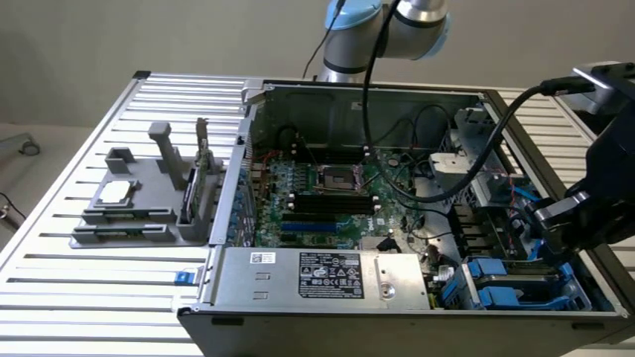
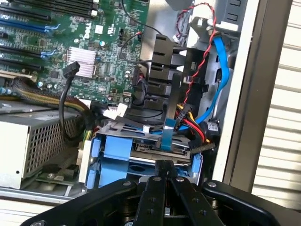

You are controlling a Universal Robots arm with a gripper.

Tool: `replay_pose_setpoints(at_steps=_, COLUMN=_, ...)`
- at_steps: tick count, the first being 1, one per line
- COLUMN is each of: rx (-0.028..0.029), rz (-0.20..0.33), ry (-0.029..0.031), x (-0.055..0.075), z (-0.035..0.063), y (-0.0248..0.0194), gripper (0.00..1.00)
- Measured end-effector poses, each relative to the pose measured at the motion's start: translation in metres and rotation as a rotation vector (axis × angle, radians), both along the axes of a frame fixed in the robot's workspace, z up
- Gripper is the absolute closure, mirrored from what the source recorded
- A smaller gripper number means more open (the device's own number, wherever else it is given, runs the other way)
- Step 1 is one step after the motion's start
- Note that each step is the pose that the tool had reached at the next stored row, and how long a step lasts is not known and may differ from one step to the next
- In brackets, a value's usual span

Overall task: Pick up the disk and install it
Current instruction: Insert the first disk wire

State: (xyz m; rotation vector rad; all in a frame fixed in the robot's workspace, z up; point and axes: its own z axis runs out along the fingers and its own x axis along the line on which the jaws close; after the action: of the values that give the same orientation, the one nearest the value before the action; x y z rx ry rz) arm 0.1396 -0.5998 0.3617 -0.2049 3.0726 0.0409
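Closest to the lens is my black two-fingered metal gripper [image 2: 164, 165]. Its fingers are pressed together with nothing visible between them. The tips sit right at the near edge of the flat silver-grey hard disk in its bright blue plastic carrier [image 2: 141, 149]. I cannot tell whether they actually touch it.

That disk stands on edge in the drive bay at a corner of the open grey metal computer case [image 1: 397, 331]. It is just beside the large silver power-supply box with the perforated side [image 2: 33, 141]. A bundle of yellow, red and black wires [image 2: 190, 123] reaches the far edge of the disk, and a blue flat cable [image 2: 222, 66] runs along the case wall behind it. A thin red-and-black twisted pair of wires [image 2: 200, 61] hangs near that cable.

Beyond the bay lies the green motherboard [image 2: 89, 33], carrying a small finned silver heatsink [image 2: 82, 57].

From the exterior view, the case rests on a ribbed aluminium table [image 1: 89, 290], and I lean over its corner on the exterior view's right. Well apart, on the exterior view's left, a grey plastic fixture [image 1: 149, 223] stands on the table with a small square silver chip [image 1: 116, 192] on it.
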Motion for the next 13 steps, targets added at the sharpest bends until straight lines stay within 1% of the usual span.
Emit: replay_pose_setpoints(at_steps=13, rx=0.0000, rz=-0.237, ry=0.0000, x=0.0000, z=-0.0001, y=0.0000, gripper=0.89)
